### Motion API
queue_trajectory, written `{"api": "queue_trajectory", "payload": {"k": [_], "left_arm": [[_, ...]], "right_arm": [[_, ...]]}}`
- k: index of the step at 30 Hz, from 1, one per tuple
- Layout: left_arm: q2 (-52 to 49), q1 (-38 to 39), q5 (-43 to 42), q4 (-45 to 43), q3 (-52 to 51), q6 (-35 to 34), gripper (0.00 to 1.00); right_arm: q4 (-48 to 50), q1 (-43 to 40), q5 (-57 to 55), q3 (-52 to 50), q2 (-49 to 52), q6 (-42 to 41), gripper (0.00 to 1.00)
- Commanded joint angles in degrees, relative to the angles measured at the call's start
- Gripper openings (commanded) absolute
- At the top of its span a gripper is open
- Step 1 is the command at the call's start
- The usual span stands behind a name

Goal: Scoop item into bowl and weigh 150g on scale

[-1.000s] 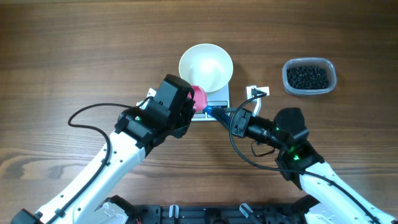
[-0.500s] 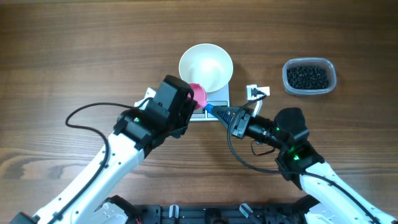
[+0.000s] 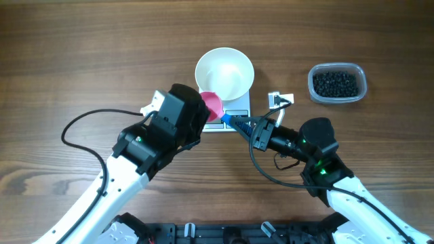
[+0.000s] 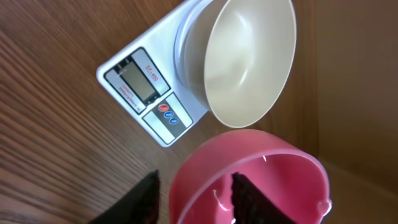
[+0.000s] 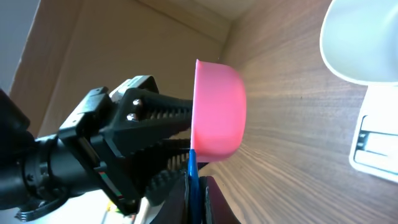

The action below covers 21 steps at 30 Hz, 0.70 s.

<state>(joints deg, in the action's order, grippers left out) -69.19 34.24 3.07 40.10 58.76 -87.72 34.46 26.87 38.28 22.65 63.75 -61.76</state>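
L tool (image 4: 196, 185) jaws apart, fingers (image 4: 147, 198) either side of pink scoop (image 3: 213, 105) rim. R tool (image 3: 237, 122) clamped on scoop's blue handle (image 5: 190, 174). White bowl (image 3: 224, 73) sits on scale (image 4: 149, 93), 12 o'clock of scoop. Beads (image 3: 336, 83) in clear tub (image 3: 361, 73), 3 o'clock of bowl, on tabletop (image 3: 81, 54).

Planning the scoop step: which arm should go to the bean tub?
Right. The right gripper is shut on the pink scoop by its blue handle, and the tub of beans sits on its side. The left gripper stands open around the scoop rim.
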Motion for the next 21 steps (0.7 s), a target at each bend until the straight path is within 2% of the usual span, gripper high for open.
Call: {"api": "queue_trajectory", "payload": {"k": [1, 7, 12, 21], "left_arm": [[-0.96, 0.17, -1.09, 0.46, -0.04, 0.72, 0.44], [-1.01, 0.17, -1.09, 0.37, -0.04, 0.46, 0.31], [-1.01, 0.15, -1.09, 0.35, -0.04, 0.46, 0.04], [-1.01, 0.15, -0.98, -0.72, -0.04, 0.48, 0.04]], "right_arm": [[1.16, 0.28, 2.80, 0.96, -0.42, -4.20, 0.05], [1.51, 0.28, 4.46, 0.96, -0.42, -8.96, 0.04], [1.51, 0.28, 4.59, 0.96, -0.42, -8.94, 0.04], [1.53, 0.28, 5.33, 0.96, -0.42, -8.79, 0.05]]}}
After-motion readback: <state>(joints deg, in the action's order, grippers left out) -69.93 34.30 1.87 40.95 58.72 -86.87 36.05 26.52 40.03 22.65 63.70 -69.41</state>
